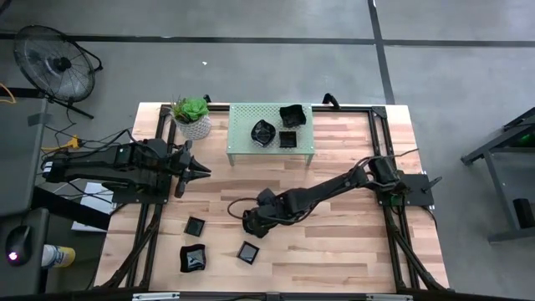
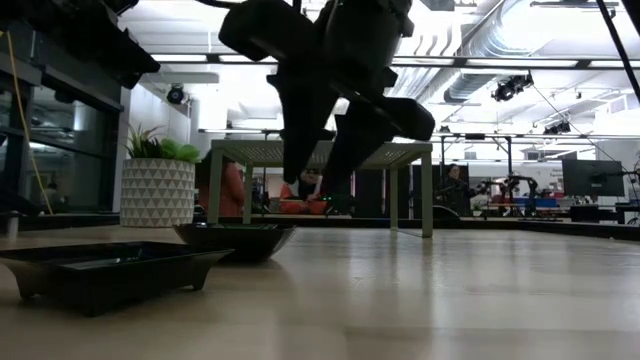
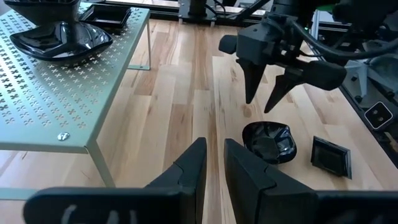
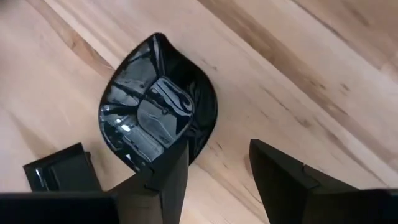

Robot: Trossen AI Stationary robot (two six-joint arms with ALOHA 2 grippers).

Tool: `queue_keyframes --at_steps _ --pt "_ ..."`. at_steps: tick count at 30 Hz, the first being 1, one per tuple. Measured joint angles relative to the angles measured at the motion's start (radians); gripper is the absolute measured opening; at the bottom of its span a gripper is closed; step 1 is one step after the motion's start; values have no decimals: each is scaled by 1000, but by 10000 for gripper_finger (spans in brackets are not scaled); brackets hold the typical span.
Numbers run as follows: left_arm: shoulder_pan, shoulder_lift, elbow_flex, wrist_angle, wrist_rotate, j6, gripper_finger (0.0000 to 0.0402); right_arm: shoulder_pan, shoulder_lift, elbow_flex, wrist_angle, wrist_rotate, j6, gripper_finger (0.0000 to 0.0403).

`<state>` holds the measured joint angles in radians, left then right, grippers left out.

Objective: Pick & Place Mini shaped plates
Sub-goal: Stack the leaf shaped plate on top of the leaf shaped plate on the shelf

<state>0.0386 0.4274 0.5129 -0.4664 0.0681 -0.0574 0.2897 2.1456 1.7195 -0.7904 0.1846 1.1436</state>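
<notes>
My right gripper [image 1: 251, 224] [image 3: 259, 107] is open and hovers, fingers pointing down, just above a wavy-rimmed black dish [image 4: 155, 106] [image 3: 267, 142] resting on the wooden table. In the right wrist view [image 4: 217, 149] one finger stands over the dish's rim and the other over bare wood. A small square dish [image 4: 62, 171] [image 1: 248, 252] lies beside it. Two more black dishes [image 1: 195, 226] [image 1: 193, 257] sit nearer the table's left. Three dishes [image 1: 263, 132] [image 1: 292, 115] [image 1: 287, 139] rest on the green perforated shelf [image 1: 242, 125]. My left gripper [image 1: 203, 171] [image 3: 214, 146] waits over the table's left, slightly open.
A white-potted green plant [image 1: 193, 117] [image 2: 158, 180] stands at the far left beside the shelf. The shelf stands on thin legs [image 3: 102, 165] at the table's far middle. Black frame rails [image 1: 380, 142] border the table. Bare wood lies between the shelf and the right arm. People sit in the room behind.
</notes>
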Motion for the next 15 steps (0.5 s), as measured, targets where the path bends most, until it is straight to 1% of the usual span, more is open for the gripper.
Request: queue_keyframes --at_steps 7,15 --pt "0 0 0 -1 0 0 53 0 -1 0 88 -11 -29 166" --pt "0 0 0 -6 0 -4 53 -2 -1 0 11 -15 -48 165"
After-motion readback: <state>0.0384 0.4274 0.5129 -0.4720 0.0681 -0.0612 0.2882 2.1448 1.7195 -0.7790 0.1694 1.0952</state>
